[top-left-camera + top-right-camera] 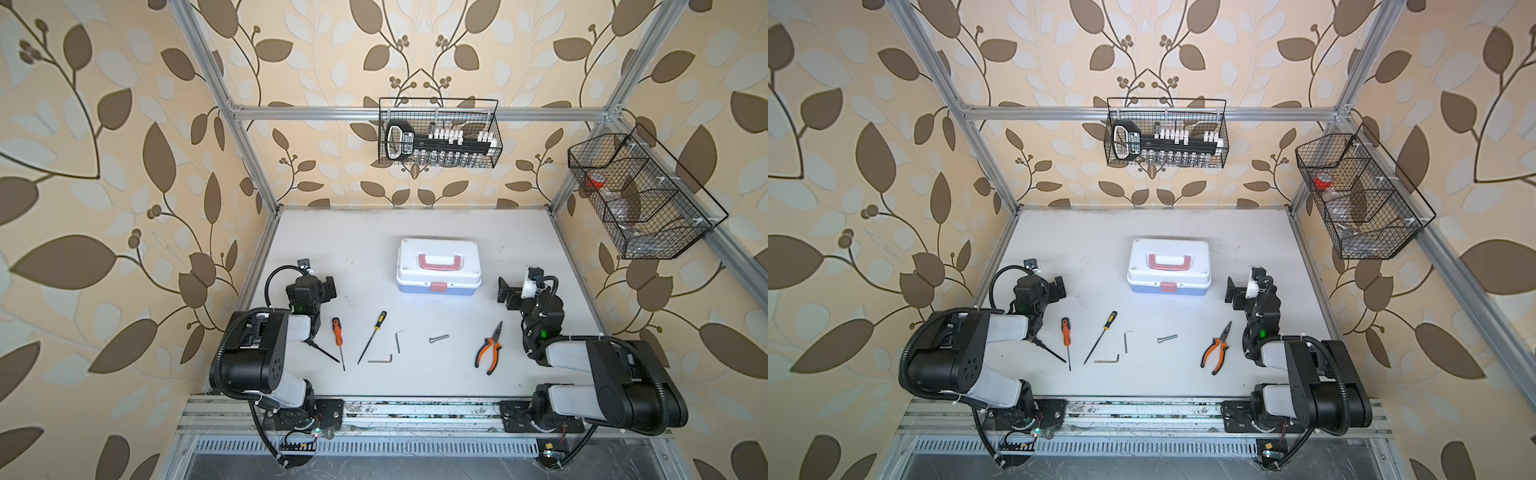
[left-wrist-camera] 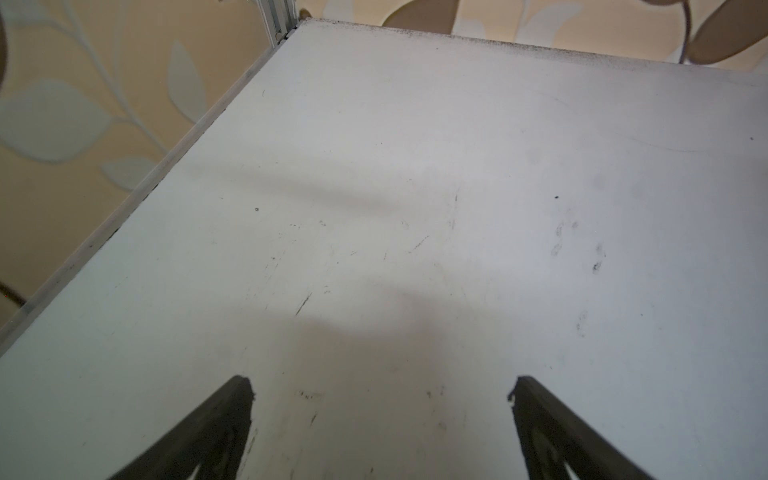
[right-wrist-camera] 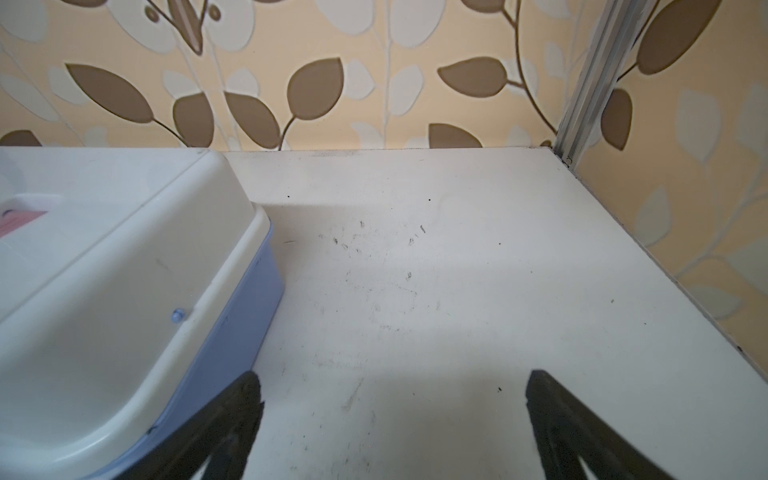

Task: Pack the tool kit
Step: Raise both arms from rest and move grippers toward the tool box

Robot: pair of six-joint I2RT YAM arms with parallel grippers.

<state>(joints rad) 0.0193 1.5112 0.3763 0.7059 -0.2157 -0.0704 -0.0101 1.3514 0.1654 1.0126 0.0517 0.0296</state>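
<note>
The tool kit stands shut on the white table, its latch facing the arms. On the latch side of it, well apart from it, lie 3 screwdrivers, 2 hex keys, 1 bolt and the pliers. The left gripper hangs left of the kit and the right gripper just beside its right end, both spread wide and grasping nothing.

Lab rig (aluminium frame)
</note>
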